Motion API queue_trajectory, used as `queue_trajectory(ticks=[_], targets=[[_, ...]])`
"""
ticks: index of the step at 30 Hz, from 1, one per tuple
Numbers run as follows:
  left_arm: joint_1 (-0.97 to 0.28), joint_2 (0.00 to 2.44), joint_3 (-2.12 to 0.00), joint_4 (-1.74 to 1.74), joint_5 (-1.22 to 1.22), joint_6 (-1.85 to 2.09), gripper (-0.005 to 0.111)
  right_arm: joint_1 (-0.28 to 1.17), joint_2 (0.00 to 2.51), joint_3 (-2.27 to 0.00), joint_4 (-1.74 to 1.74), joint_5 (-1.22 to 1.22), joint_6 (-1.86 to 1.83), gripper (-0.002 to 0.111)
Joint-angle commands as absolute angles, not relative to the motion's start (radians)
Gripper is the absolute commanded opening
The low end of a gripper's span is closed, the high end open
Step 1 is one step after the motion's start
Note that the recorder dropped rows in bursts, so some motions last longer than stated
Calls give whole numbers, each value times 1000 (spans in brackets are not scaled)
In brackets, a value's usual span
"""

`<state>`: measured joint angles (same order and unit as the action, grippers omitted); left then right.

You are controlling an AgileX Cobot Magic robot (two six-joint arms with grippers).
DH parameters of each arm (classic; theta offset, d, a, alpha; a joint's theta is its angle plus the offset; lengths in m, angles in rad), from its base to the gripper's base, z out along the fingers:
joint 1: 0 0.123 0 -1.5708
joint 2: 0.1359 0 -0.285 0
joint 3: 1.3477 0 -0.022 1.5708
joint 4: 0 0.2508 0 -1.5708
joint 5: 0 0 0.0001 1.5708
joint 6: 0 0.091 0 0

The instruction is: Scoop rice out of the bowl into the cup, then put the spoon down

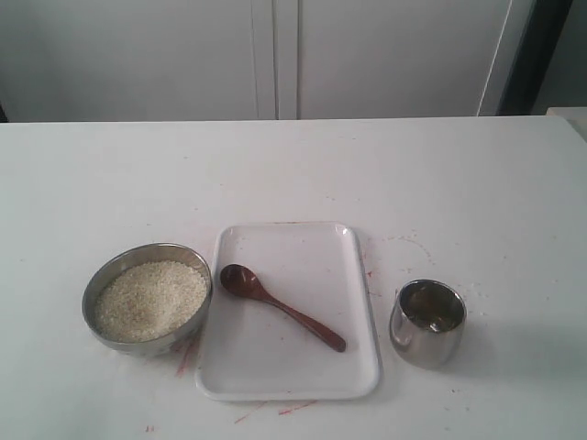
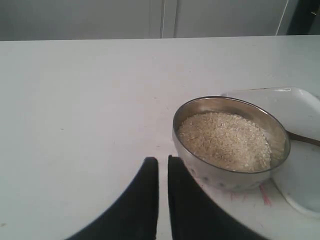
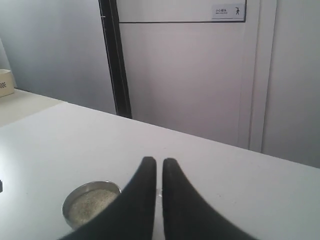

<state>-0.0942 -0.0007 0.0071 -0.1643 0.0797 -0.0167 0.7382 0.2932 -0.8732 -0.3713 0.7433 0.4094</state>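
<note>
The steel bowl [image 1: 147, 346] stands at the front left of the table, heaped with white rice [image 1: 149, 298]. To its right the dark wooden spoon [image 1: 280, 307] lies slantwise on a white tray [image 1: 293, 257]. The shiny steel cup [image 1: 417, 341] stands right of the tray. Neither arm shows in the exterior view. In the left wrist view my left gripper [image 2: 163, 160] is slightly open and empty, just beside the bowl [image 2: 220, 177] and its rice [image 2: 225, 140]. The spoon's handle [image 2: 302, 138] pokes out past the rim. My right gripper [image 3: 159, 161] is shut and empty, high above the table, with the bowl [image 3: 67, 202] far off.
The tray's corner [image 2: 305, 107] shows behind the bowl in the left wrist view. Red marks are scattered on the white table [image 1: 275, 174] around the tray. White cabinet doors [image 1: 275, 55] stand behind the table. A pale box [image 3: 5, 82] sits at the far table edge.
</note>
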Motion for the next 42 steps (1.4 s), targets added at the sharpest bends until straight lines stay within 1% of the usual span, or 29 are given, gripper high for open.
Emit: queue_trajectory(ticks=[1, 5, 7, 14, 19, 22, 24, 28, 30, 42], targets=[[-93, 0, 0, -171, 76, -19, 14, 736, 186, -769, -339, 740, 416, 5], [-93, 0, 0, -171, 76, -19, 14, 736, 125, -683, -296, 698, 416, 5], [-93, 0, 0, -171, 76, -19, 14, 736, 87, -602, -249, 632, 416, 5], [-93, 0, 0, -171, 76, -19, 14, 736, 45, -301, -64, 224, 412, 5], [-93, 0, 0, -171, 76, -19, 14, 736, 45, -132, -56, 123, 399, 5], [-93, 0, 0, -171, 76, -19, 14, 736, 45, -23, -56, -10, 367, 5], [-93, 0, 0, -171, 76, -19, 14, 736, 45, 0, -56, -82, 336, 5], [-93, 0, 0, -171, 76, -19, 14, 736, 45, 0, -97, -20, 226, 5], [-93, 0, 0, -171, 76, -19, 14, 736, 45, 0, -101, 67, 149, 5], [-93, 0, 0, -171, 76, -19, 14, 736, 45, 0, -101, 66, 161, 5]])
